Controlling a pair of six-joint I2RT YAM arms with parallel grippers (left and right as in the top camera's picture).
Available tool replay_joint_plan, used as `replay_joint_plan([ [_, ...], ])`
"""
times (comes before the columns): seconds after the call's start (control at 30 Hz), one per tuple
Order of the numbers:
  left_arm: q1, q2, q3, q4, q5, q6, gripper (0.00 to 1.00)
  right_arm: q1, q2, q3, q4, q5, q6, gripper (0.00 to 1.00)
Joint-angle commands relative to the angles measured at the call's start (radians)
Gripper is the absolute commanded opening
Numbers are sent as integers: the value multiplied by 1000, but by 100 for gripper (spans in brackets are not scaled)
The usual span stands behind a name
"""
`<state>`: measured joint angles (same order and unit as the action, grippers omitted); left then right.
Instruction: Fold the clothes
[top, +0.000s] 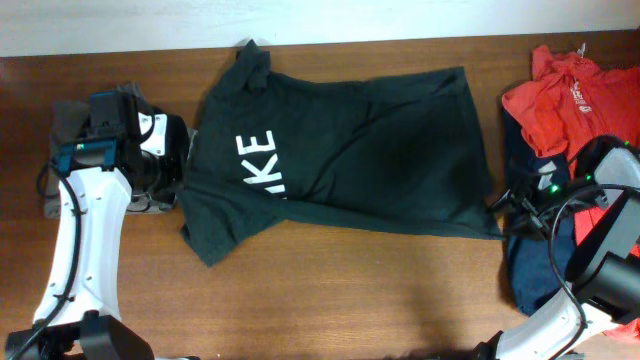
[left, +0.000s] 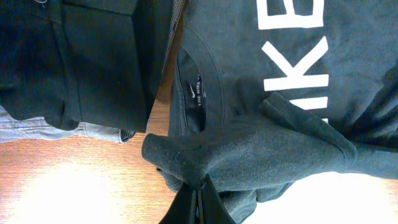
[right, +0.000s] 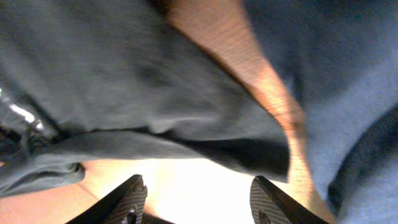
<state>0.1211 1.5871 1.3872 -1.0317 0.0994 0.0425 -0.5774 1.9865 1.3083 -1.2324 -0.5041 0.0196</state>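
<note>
- Wooden table (top: 350, 290) takes up most of my overhead feed.
- Dark green T-shirt (top: 390, 150) lies spread flat mid-table, neck end toward the left arm and hem toward the right arm. One sleeve points to the far edge and one to the near edge.
- Red garment (top: 560, 100) is heaped at the right end, with a navy garment (top: 530, 270) under and below it. Both are just beside the shirt's hem.
- At the left end I see a black garment (left: 93, 62) lying on a grey one (left: 93, 130), just beside the shirt's collar.
- White letters (top: 258, 160) reading "KE" show on the chest overhead; the left wrist view shows more of the word.
- Left gripper (left: 199, 202): fingers closed, pinching a bunched fold of the T-shirt near the collar.
- Right gripper (right: 199, 202): fingers apart with nothing between them, low at the shirt's hem corner. That view is blurred.
- Small neck label (left: 196, 93) sits inside the collar, print partly readable.
</note>
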Motion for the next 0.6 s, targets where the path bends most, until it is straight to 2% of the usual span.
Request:
replay_joint_plan([
  [0.0,6,-23,23,-2,-7,12,0,-6,-21,-101,58,45,122,59],
  [0.33,6,-23,23,-2,-7,12,0,-7,-21,-137,113,82,172,53],
  [0.47,6,-23,23,-2,-7,12,1,-8,-21,-109,133,40,54,54],
  [0.57,6,-23,23,-2,-7,12,0,-8,-24,-53,100,-65,-71,54],
])
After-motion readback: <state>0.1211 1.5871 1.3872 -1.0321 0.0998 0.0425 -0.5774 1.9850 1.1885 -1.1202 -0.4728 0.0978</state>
